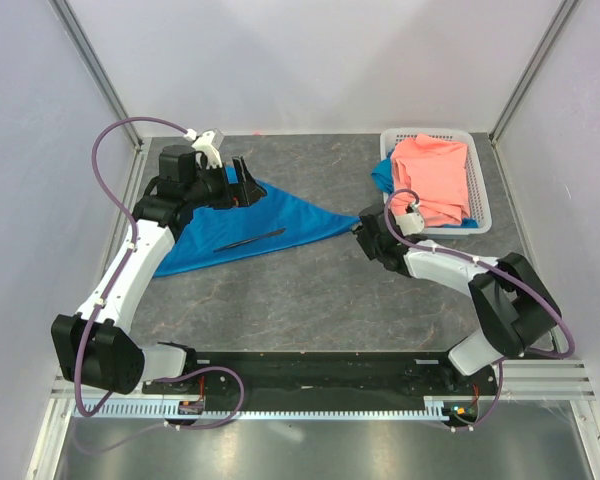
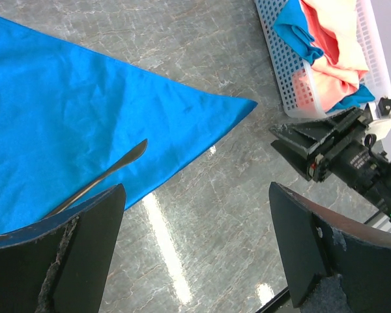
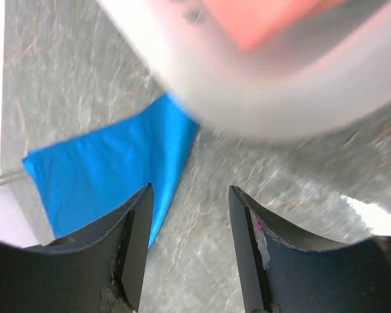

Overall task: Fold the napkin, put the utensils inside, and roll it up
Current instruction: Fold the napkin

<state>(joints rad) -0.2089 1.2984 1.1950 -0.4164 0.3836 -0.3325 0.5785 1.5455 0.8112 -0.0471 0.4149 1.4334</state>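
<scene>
- My left gripper (image 2: 195, 244): jaws spread fully, nothing held, positioned above the napkin (image 1: 280, 215).
- My right gripper (image 3: 190, 208): jaws parted, nothing between them, just beside the napkin's right tip.
- Napkin: a triangle lying flat on the table (image 1: 310, 290).
- Utensil (image 1: 249, 240): lies on the napkin.

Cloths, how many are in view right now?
3. The blue napkin lies spread on the table, the pink cloth sits in the white basket, and a blue cloth peeks from under it. More could be hidden beneath.
</scene>
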